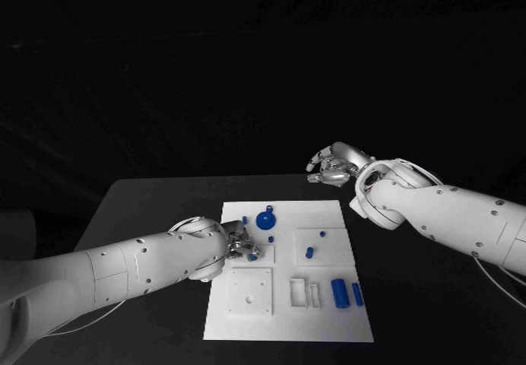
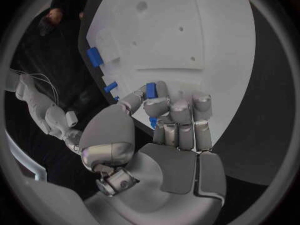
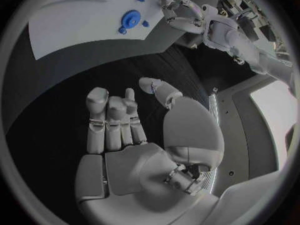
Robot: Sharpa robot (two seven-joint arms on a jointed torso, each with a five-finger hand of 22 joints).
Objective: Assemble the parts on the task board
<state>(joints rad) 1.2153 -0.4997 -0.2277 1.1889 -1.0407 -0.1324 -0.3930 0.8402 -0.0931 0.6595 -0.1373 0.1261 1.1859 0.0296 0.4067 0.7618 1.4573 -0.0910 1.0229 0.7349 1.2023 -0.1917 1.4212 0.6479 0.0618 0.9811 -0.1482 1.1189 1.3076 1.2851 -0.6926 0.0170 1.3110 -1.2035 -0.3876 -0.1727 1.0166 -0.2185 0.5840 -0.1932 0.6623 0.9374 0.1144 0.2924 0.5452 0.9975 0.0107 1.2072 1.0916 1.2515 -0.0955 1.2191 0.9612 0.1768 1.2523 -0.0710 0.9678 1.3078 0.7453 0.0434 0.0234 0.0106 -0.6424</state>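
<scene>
Blue part point(image 2: 150, 89) sits pinched in the left robot hand point(image 2: 165, 122) over the task board point(image 1: 329, 209); lower it squarely, unhurried. Right robot hand point(image 1: 332, 167) hangs part open, holding nothing.

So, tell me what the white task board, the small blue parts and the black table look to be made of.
White task board: likely rigid plastic, matte; even, glare-free surface with cleanly cut recesses.
Small blue parts, such as the round blue disc: probably moulded or printed plastic, uniform saturated colour, slight sheen.
Black table: dull, non-reflective top; the material itself cannot be told.
</scene>
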